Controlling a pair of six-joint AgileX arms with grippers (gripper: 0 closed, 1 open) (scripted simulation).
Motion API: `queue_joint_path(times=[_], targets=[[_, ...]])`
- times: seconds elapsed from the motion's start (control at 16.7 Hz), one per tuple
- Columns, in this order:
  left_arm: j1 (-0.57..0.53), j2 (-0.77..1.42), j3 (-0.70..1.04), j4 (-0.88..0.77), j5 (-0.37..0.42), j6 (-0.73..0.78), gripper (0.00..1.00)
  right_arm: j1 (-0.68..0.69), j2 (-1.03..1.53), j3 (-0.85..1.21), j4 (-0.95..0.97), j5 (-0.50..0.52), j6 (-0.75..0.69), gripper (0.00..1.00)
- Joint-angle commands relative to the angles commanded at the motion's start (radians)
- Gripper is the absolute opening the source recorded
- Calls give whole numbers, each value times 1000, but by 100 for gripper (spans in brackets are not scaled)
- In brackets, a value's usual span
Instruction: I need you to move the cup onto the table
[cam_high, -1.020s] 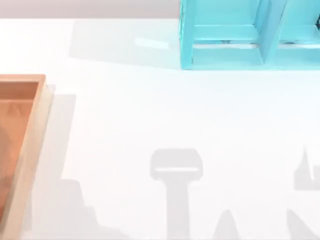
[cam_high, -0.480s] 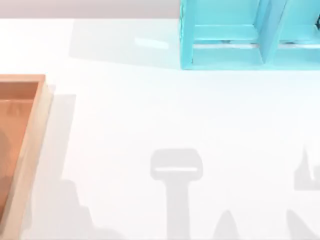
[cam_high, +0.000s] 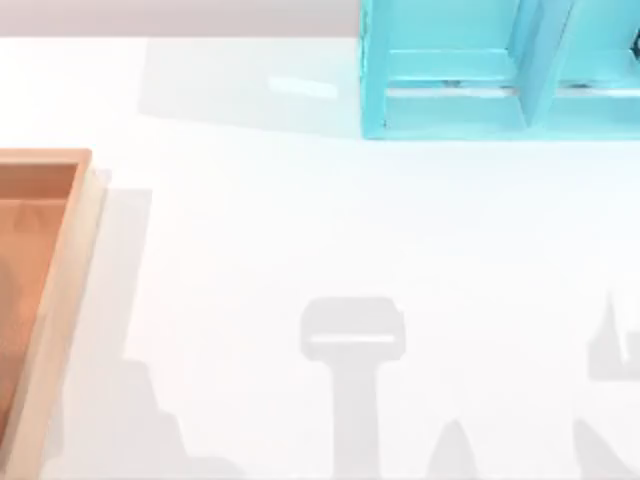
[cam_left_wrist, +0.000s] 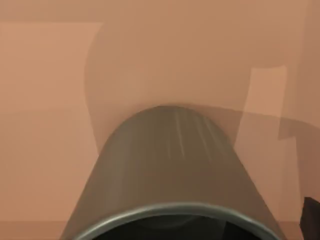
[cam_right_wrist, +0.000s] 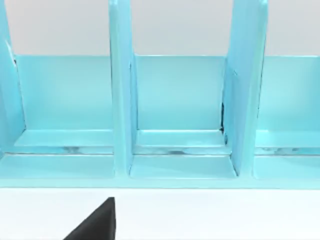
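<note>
The cup (cam_left_wrist: 170, 165), dull grey-olive and without a handle, looms very close in the left wrist view. Its open rim is nearest the camera, and the orange-brown floor of the wooden tray (cam_left_wrist: 50, 100) lies behind it. A dark sliver of my left gripper (cam_left_wrist: 311, 220) shows beside the cup. The table (cam_high: 300, 220) is the wide white surface in the top view, crossed by grey arm shadows along its near edge. A black piece of my right gripper (cam_right_wrist: 95, 222) hangs over the white table in front of the shelf.
The wooden tray (cam_high: 60, 260) sits at the table's left edge with a raised rim. A turquoise shelf unit (cam_high: 450, 90) stands at the back right, and its open compartments (cam_right_wrist: 175, 100) face the right wrist camera.
The arm shadow at the table's lower left has crept slightly leftward, toward the tray. Nothing else has visibly moved.
</note>
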Motion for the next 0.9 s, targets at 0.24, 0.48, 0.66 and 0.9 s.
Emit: queue_joint_path(times=[0.24, 0.48, 0.66, 0.9], targets=[[0, 0, 0, 0, 0, 0, 0, 0, 0, 0, 0, 0, 0, 100], [0, 0, 0, 0, 0, 0, 0, 0, 0, 0, 0, 0, 0, 100], [0, -1, 2, -1, 0, -2, 0, 0, 0, 0, 0, 0, 0, 100], [-8, -16, 71, -13, -5, -80, 0, 0, 0, 0, 0, 0, 0, 100]])
